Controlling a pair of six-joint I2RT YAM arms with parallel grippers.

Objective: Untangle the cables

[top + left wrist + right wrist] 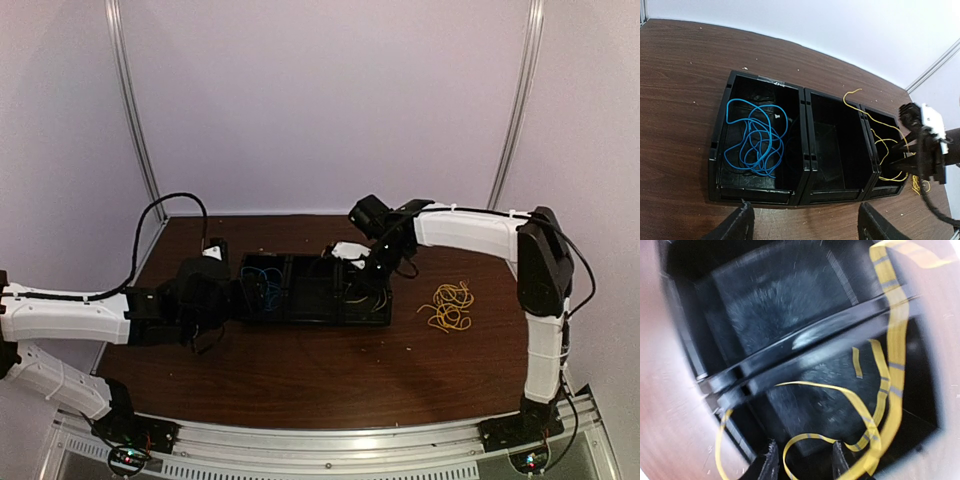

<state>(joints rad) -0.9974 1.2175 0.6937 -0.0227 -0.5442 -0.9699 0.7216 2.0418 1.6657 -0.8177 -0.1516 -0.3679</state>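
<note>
**Inventory of what you have in view, largest first**

1. Brown wood-grain surface point(300, 370). It carries the tray and the wires.
2. Black plastic three-compartment tray point(807, 145). It sits mid-surface. The floor of the middle compartment is visible and empty.
3. Loose yellow wire bundle point(448, 306). This is a curly heap on the bare surface, right of the tray and apart from it. The top view is fine enough to separate single strands.
4. Blue wire cable point(752, 137). Its tangled loops lie inside the left compartment.
5. Yellow wire cable point(883, 150). It lies in the right compartment. One end arches over the divider toward the middle compartment, and its right part is hidden behind the right arm's wrist. In the right wrist view it is smeared by blur.
6. Left fingers point(737, 225). They are spread wide and released with nothing between them, just short of the tray's near wall. You see only the tips.
7. Right fingers point(767, 467). They are parted above the right compartment. A yellow strand crosses the gap and looks unpinched, though blur limits certainty.
</note>
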